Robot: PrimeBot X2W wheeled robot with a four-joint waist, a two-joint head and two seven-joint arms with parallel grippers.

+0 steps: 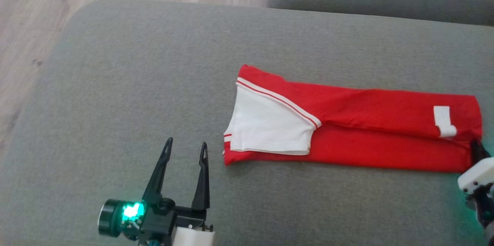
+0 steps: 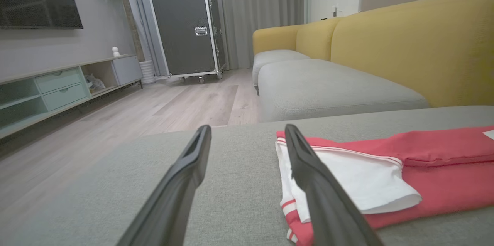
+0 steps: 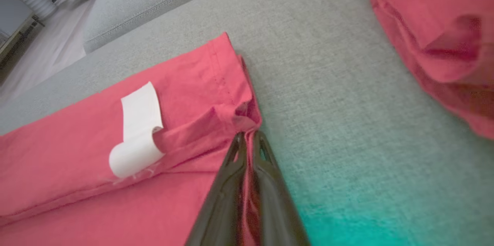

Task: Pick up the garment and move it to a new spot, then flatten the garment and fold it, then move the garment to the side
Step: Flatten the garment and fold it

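Dark fingers sat closest to the lens: the left gripper (image 1: 186, 142) with its jaws spread wide and nothing between them, and the right gripper (image 1: 476, 146) with its jaws pressed together on red cloth.

Largest in the scene was the grey cushion (image 1: 154, 64), which lay under the garment (image 1: 378, 122) and reached well beyond it on every side. The garment itself was already folded into a long, narrow red strip lying flat. Its long axis ran across the robot's front, from the robot's left to its right.

At the garment's left end lay the white sleeve (image 1: 266, 122), folded on top. The left gripper hovered off that end, towards the garment's near edge, close to the cloth but clear of it, fingers pointing away from the robot. In the left wrist view the sleeve end showed behind the right-hand finger, its edge visible between the two.

At the garment's right end, the right gripper had pinched the hem near its middle, a ridge of red cloth caught between its fingertips. The white label (image 1: 444, 120), smallest of all, curled up just inside that end.

Judging by this, the next fold would run along the strip's length, and the right arm already had the end it would carry.
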